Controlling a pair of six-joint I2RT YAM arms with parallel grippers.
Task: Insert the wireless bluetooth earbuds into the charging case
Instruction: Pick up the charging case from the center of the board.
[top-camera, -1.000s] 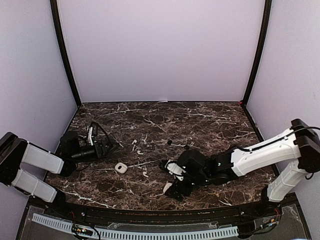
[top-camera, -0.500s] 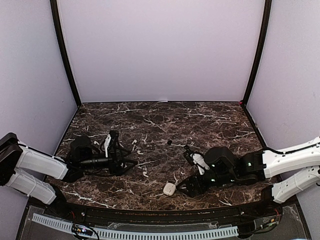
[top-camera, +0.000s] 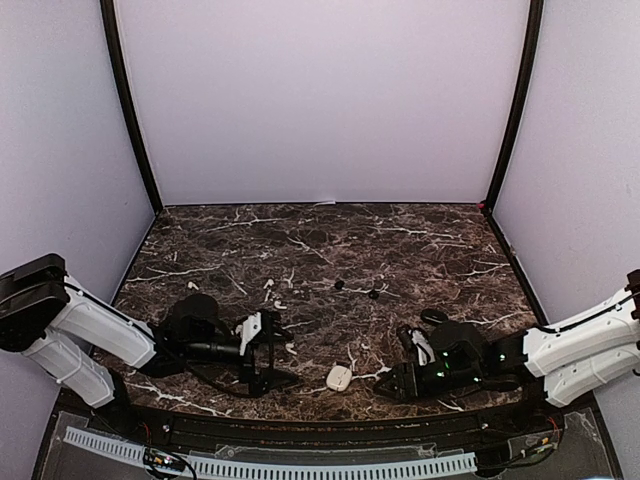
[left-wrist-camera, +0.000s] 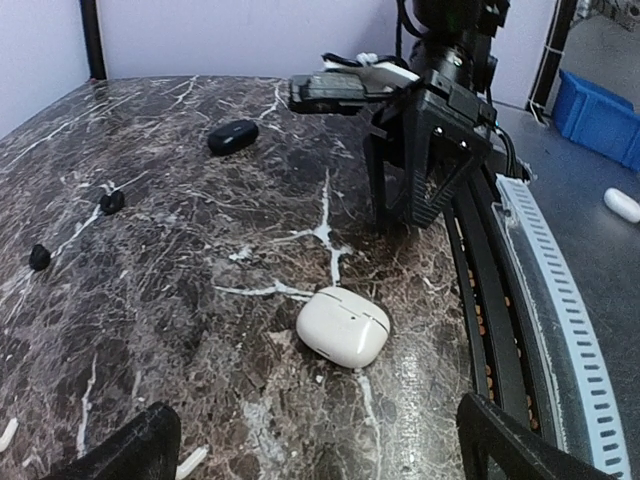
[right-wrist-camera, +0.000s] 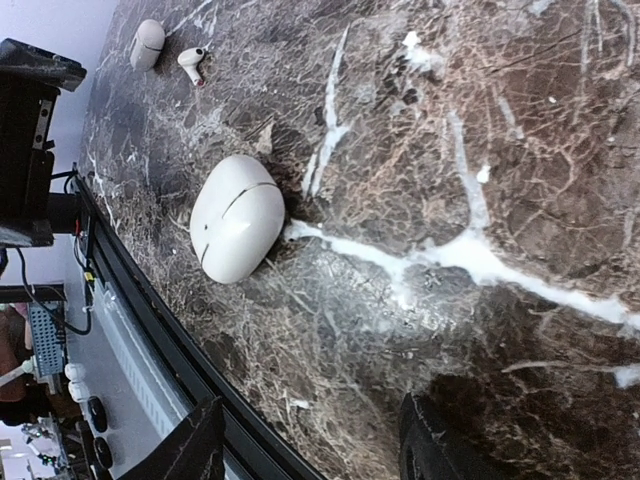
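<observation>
A shut white charging case lies near the table's front edge, between the two grippers and touched by neither. My left gripper is open and faces the case from the left, its jaws wide apart. My right gripper stands to the case's right, open with nothing between its fingers; the case lies ahead of it. Two black earbuds and small white earbuds lie further back.
A black case lies behind the right gripper. A second white case with a white earbud beside it shows beyond the first case. The table's front edge and a black rail run close by the case.
The right gripper has drawn back to the right, leaving the white case on the table, and its jaws have narrowed. The left arm has swung right and nearer, toward the case.
</observation>
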